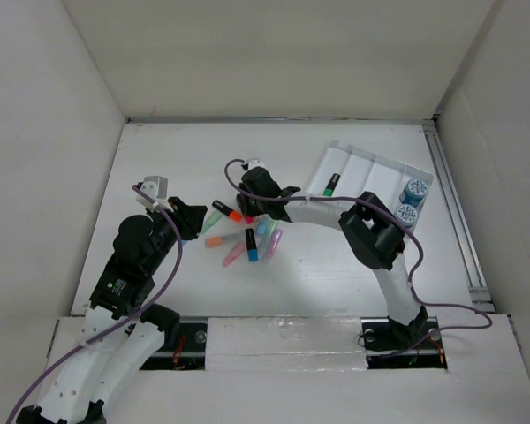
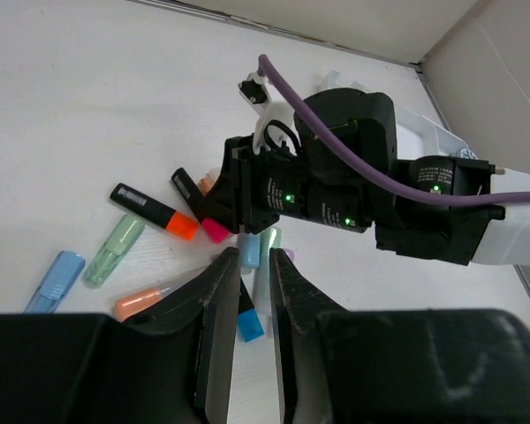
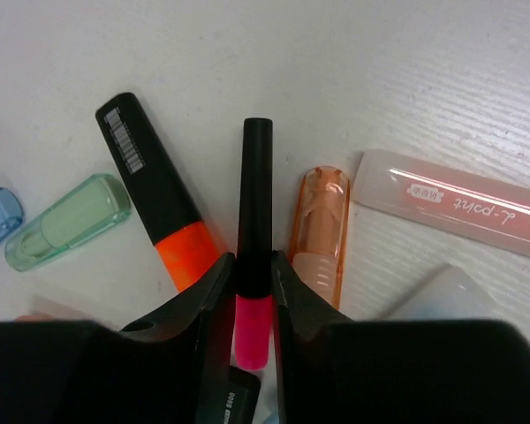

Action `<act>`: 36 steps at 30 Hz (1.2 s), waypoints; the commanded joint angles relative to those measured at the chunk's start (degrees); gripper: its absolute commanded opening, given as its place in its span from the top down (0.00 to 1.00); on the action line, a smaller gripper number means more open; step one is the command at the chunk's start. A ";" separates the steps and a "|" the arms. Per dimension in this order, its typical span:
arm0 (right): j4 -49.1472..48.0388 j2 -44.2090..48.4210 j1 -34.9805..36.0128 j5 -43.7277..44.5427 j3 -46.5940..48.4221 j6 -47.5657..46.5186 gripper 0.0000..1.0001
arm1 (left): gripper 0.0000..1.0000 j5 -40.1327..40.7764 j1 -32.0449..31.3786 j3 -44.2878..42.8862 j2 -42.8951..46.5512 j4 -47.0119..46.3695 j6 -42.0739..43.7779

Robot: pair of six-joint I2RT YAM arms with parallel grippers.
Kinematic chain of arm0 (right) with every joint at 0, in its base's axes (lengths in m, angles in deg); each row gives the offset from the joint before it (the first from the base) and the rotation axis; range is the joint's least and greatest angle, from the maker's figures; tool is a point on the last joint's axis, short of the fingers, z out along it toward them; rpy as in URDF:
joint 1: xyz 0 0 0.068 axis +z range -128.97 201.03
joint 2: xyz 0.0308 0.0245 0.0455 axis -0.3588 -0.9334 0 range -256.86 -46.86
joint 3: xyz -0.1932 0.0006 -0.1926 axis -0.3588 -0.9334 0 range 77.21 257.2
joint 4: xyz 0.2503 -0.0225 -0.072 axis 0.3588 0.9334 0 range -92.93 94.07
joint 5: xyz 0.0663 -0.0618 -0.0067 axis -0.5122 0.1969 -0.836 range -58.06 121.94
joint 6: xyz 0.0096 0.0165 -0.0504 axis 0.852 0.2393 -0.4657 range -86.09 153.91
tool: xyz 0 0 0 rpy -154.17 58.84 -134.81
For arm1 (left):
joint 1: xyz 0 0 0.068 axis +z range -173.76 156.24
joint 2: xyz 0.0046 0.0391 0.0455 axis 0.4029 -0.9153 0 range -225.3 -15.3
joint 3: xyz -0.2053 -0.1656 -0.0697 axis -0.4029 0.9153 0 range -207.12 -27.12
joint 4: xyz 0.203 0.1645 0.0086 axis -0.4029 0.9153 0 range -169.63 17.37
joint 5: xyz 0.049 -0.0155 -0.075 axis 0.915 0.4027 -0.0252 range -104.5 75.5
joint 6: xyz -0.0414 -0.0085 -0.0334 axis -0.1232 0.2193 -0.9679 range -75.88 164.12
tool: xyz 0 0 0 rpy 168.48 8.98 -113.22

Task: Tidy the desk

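The desk (image 1: 185, 150) is a white tabletop with a loose pile of highlighters in its middle. My right gripper (image 1: 252, 206) reaches over the pile and is shut on a black highlighter with a pink cap (image 3: 254, 177), gripped near the cap between the fingertips (image 3: 252, 265). The same highlighter shows in the left wrist view (image 2: 215, 230). My left gripper (image 1: 188, 217) hovers left of the pile, jaws a narrow gap apart and empty (image 2: 247, 261). A black and blue highlighter (image 2: 247, 320) lies in the pile.
A black and orange highlighter (image 3: 159, 194), a green one (image 3: 66, 221), a clear orange one (image 3: 320, 225) and a pink one (image 3: 455, 203) lie around the held one. A white compartmented tray (image 1: 371, 163) at the back right holds a green highlighter (image 1: 331, 184) and two tape rolls (image 1: 412, 191).
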 commanded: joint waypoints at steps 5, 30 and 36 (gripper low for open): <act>0.37 0.91 1.12 0.71 0.55 -0.47 0.85 | 0.83 0.36 -0.25 -0.43 0.69 -1.25 0.38; -20.99 31.15 -29.28 -6.49 -32.32 11.92 0.91 | 0.83 0.01 -0.25 -0.34 0.16 -1.52 0.46; -19.05 26.94 -34.21 -7.19 -30.30 12.97 0.89 | 0.83 0.18 -0.25 -0.34 -0.02 -1.52 0.46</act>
